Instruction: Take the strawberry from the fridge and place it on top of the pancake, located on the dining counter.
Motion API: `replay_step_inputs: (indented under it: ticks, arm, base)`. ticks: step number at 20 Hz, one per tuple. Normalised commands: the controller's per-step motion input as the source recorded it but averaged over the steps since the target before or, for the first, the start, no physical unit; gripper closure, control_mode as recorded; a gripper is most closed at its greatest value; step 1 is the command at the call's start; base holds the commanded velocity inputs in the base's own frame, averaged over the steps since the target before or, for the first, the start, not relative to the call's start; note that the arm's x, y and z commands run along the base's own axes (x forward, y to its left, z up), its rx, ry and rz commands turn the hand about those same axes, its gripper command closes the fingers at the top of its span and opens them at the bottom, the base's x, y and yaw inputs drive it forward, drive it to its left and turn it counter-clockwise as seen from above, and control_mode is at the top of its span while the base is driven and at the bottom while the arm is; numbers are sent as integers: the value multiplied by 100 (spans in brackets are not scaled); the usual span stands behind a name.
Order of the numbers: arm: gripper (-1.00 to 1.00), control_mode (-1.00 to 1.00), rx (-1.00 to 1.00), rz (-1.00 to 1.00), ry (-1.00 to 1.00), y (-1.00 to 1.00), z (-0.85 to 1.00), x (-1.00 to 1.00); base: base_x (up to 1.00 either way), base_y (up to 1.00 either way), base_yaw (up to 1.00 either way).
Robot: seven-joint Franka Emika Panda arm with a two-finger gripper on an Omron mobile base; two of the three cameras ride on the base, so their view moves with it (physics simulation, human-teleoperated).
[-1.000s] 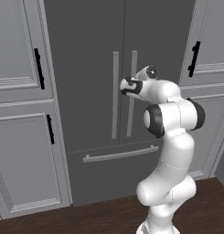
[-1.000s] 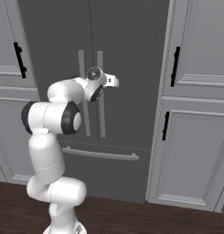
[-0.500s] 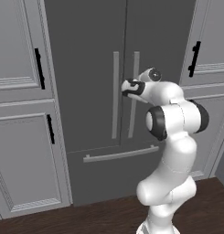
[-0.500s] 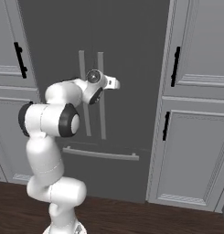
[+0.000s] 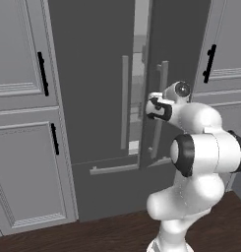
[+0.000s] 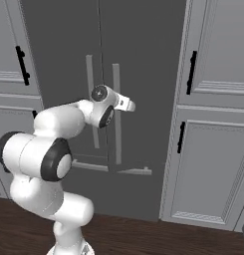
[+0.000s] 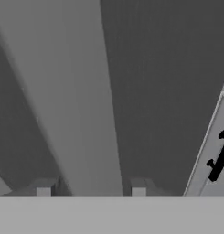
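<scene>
I found the arm extended forward at handle height, its gripper clamped on the fridge's right door handle; that door stood ajar.

Both base views look forward and slightly down at the fridge from behind the arm, one from its left, one from its right, sharing the doors, handles and flanking cabinets. The hand view sits very close against the fridge's right handle.
</scene>
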Motion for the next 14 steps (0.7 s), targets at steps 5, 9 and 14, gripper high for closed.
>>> replay_step_inputs:
  ticks: [5,9,14]
  arm:
    - [100,-100,23,-5,0,-100,0,-100]
    - [-100,-100,24,-5,0,-100,9,-100]
    - [-100,-100,12,-9,6,-78,49,-100]
  base:
    - [0,0,0]
    - [0,0,0]
    - [0,0,0]
